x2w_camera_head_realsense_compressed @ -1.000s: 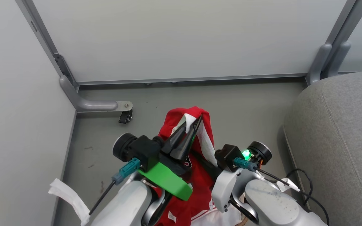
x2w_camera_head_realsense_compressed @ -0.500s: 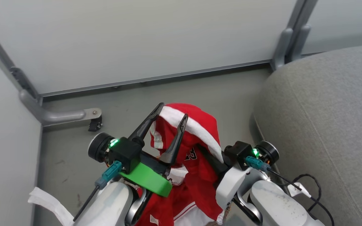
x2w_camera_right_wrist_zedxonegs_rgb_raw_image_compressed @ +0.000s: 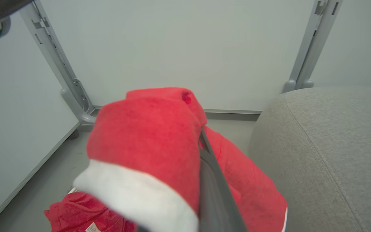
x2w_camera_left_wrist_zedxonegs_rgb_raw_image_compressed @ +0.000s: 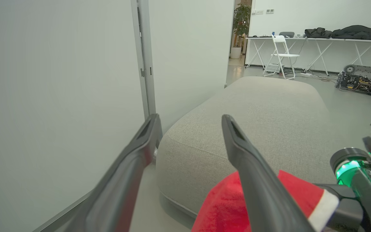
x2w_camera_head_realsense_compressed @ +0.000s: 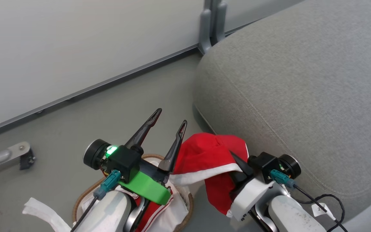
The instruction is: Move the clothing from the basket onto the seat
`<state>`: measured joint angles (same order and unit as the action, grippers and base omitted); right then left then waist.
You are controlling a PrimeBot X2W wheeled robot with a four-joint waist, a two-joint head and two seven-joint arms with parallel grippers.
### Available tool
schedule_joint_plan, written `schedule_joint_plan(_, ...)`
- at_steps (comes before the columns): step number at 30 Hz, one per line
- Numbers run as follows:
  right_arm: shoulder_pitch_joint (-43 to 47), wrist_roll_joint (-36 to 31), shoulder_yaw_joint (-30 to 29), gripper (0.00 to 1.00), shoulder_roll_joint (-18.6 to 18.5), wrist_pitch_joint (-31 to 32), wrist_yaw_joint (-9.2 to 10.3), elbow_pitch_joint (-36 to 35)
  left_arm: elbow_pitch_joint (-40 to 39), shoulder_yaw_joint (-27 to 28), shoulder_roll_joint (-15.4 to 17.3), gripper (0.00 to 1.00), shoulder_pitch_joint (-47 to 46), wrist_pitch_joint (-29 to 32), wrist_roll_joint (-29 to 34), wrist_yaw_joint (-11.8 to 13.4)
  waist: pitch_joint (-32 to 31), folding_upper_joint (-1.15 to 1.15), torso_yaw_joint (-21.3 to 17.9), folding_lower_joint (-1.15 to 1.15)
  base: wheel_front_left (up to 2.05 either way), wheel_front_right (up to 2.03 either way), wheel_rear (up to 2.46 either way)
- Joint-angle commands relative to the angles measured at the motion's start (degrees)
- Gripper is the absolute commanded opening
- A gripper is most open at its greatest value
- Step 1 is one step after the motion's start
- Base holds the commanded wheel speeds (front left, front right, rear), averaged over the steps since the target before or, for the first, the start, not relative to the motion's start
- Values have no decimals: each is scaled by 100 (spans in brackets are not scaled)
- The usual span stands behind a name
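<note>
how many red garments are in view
2. One soft red white-banded garment hangs from the right pincer beside the grey fabric seat; another lies in the brown-rimmed oval basket under the left arm. More may be hidden.

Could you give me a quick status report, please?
Left pincer open, empty. Right pincer shut on clothing, held up beside seat, not yet on it. More red fabric in basket. Nothing in the way.
</note>
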<state>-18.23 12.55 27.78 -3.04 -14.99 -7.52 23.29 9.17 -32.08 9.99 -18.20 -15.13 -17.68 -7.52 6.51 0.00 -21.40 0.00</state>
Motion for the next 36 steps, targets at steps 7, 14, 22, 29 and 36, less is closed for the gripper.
schedule_joint_plan(7,-80,-394,-401,0,-66,-29,6,-409,-153,32,138,100,101,-3,77,7,566,0,-921,0,0,0,0)
schedule_joint_plan(14,-1243,-892,-862,0,-830,-29,7,-605,-445,-213,425,100,-187,-3,109,7,1287,0,-664,0,0,0,0)
schedule_joint_plan(22,-2922,-1472,-1548,0,-1724,15,6,-420,-735,-434,966,100,-512,-3,-36,7,2256,0,-114,0,0,0,0)
schedule_joint_plan(29,-3903,-1960,-2162,0,-2051,382,7,-45,-932,-484,1284,100,-832,-3,-120,7,2926,0,256,0,0,0,0)
schedule_joint_plan(36,-4107,-2508,-3453,0,-2038,641,7,516,-1001,-491,1508,100,-982,-3,-201,7,3394,0,580,0,0,0,0)
